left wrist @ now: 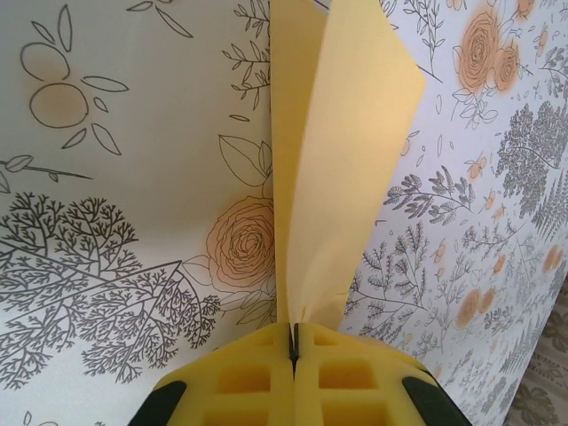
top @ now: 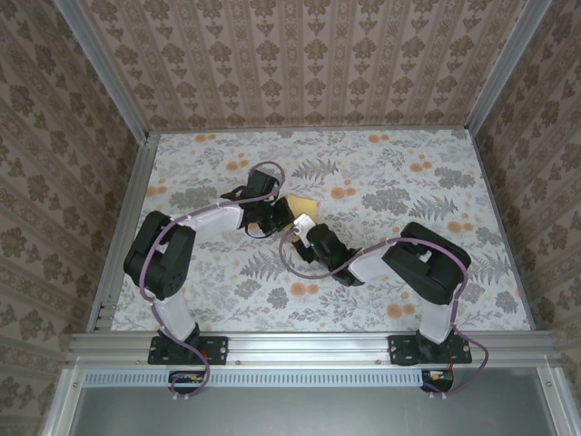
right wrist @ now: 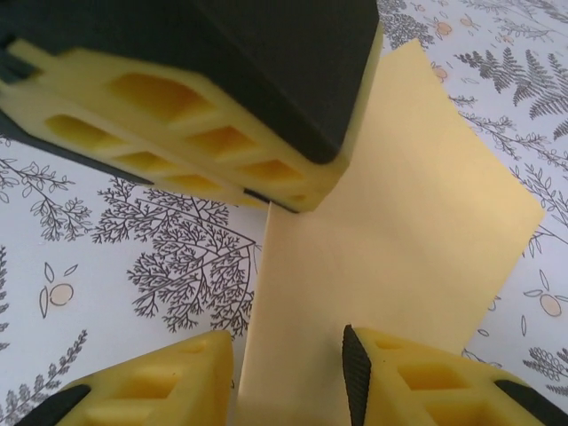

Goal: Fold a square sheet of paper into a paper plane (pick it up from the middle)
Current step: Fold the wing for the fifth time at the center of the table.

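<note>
The square sheet of paper (top: 304,206) is yellow-orange and folded over, held off the floral cloth near the table's middle. My left gripper (top: 265,214) is shut on its lower edge. In the left wrist view the paper (left wrist: 337,160) rises from the closed yellow jaws of the left gripper (left wrist: 294,335) as two layers with a crease. My right gripper (top: 305,232) is just right of it and open. In the right wrist view the paper fills the space between its fingers (right wrist: 160,382) and runs on behind the right one. The left gripper (right wrist: 266,200) pinches the sheet's far edge there.
The grey floral cloth (top: 399,182) with small orange flower prints covers the table. Aluminium rails (top: 309,343) frame it and patterned walls (top: 309,64) enclose it. Both arms bend inward and meet at the middle.
</note>
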`<act>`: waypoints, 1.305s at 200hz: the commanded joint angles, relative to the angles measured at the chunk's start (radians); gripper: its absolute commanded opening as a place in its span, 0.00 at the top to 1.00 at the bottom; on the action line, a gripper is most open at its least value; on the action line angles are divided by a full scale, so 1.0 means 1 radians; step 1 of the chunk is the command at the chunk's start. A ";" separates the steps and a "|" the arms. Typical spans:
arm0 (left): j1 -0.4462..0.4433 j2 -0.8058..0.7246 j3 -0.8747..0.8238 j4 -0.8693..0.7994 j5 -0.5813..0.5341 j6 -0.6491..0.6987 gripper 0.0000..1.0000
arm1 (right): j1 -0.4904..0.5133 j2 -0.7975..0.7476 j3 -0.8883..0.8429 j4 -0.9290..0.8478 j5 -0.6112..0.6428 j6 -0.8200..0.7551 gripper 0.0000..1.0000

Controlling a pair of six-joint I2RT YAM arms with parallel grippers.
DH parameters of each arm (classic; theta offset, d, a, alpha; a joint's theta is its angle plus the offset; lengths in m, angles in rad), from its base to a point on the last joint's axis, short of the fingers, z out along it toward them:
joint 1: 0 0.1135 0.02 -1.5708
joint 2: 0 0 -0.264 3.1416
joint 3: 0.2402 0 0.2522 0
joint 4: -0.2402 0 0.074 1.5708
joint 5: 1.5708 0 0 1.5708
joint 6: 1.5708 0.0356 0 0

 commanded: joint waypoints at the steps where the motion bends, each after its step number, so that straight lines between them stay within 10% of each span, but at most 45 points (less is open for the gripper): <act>1: -0.006 -0.030 -0.008 -0.013 -0.002 -0.022 1.00 | 0.002 0.030 0.026 0.044 0.037 -0.017 0.63; 99: 0.025 -0.071 -0.041 -0.005 0.006 -0.030 0.92 | -0.028 0.043 0.043 0.016 -0.042 0.051 0.88; 191: 0.118 -0.191 -0.120 0.000 -0.030 0.046 0.44 | -0.144 0.006 -0.003 0.040 -0.380 0.290 0.95; 261: 0.090 -0.186 -0.200 0.166 0.030 0.128 0.46 | -0.234 0.032 -0.037 0.146 -0.582 0.507 0.95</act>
